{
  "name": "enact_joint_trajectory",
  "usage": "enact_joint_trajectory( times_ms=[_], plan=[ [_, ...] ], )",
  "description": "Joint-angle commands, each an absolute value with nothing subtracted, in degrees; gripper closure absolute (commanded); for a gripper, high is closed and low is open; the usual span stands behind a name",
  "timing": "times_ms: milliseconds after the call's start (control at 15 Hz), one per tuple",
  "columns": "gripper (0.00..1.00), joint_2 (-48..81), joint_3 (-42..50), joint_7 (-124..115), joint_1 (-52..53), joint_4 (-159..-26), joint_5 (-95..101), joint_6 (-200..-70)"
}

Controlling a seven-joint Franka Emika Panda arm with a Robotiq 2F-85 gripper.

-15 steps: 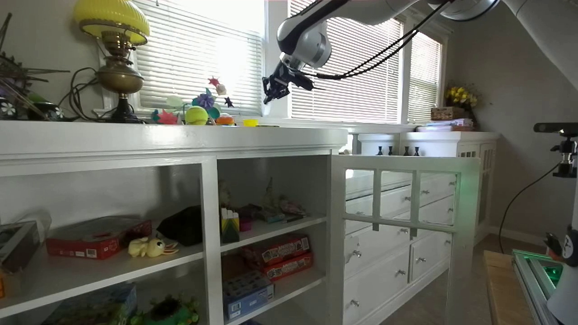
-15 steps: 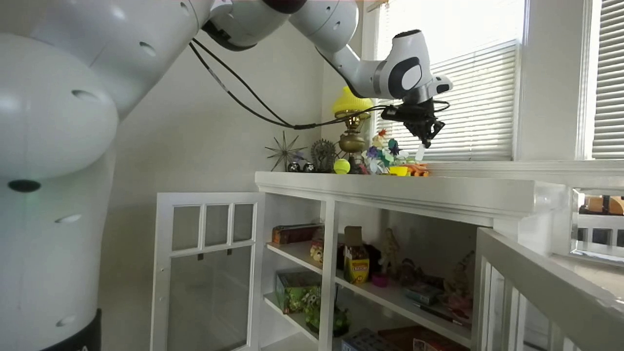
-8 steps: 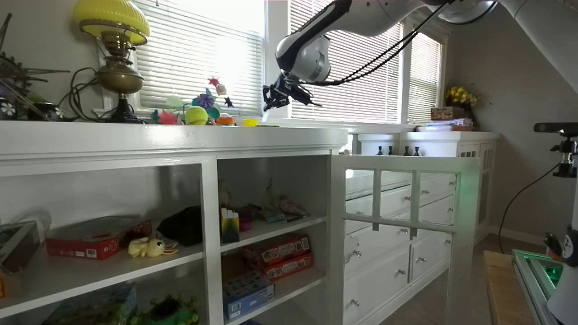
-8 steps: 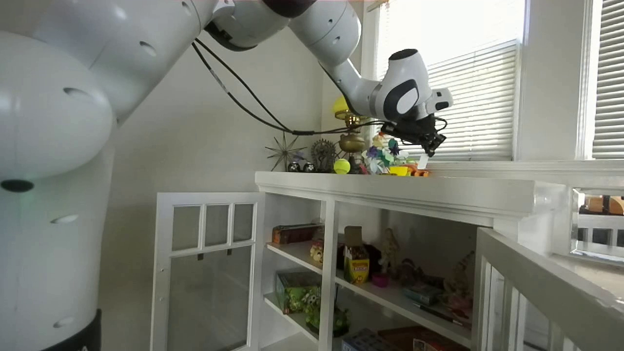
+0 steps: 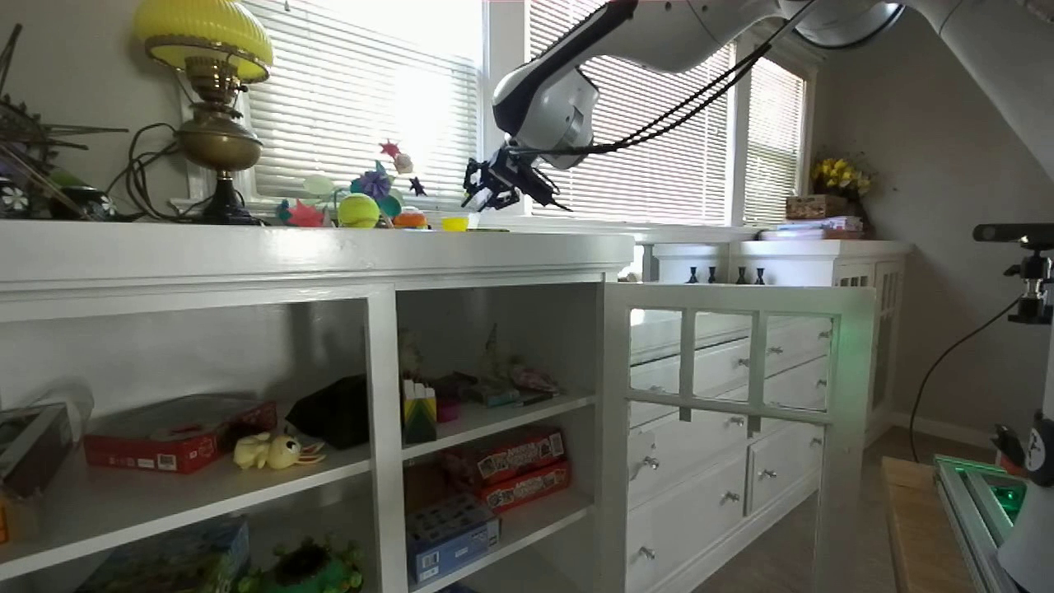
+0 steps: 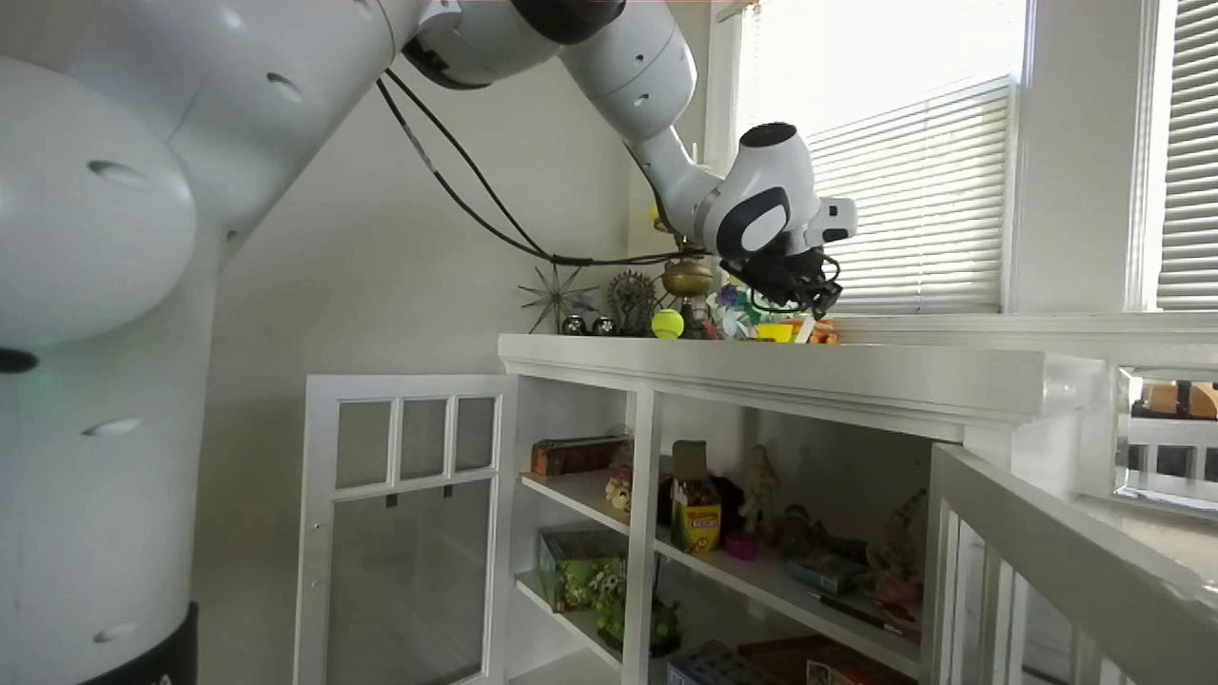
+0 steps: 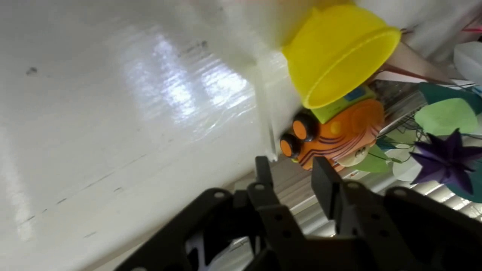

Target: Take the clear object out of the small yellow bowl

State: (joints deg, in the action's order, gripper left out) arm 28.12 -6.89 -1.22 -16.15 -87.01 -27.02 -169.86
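While black fingers (image 7: 263, 171) open next to it: narrow clear plastic-looking strip (image 7: 265, 116) | long axis: slanting downward from them | outside, just beside small bright-yellow bowl (image 7: 333, 56)

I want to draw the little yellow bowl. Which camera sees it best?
The wrist view: the bowl looks big there, with some of its inside showing. In both exterior views it's just a small yellow shape, seen from the side.
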Motion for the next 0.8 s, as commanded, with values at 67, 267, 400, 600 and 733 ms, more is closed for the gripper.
enact_joint_trajectory(
  times_ms=[67,267,400,600,733],
  plan=[
    [0.27,23.36,-0.44,-4.56,-13.25,-92.38,-21.93,-168.76],
    [0.06,19.90,5.73,-6.44,-9.29,-94.82,-15.65,-164.50],
    [0.00,17.18,8.13,-7.03,-6.92,-95.87,-11.23,-159.89],
    [0.00,11.96,8.18,-7.00,-4.48,-97.26,-5.31,-150.17],
    [0.00,8.77,6.69,-6.04,-3.46,-97.91,-3.92,-143.90]
  ],
)
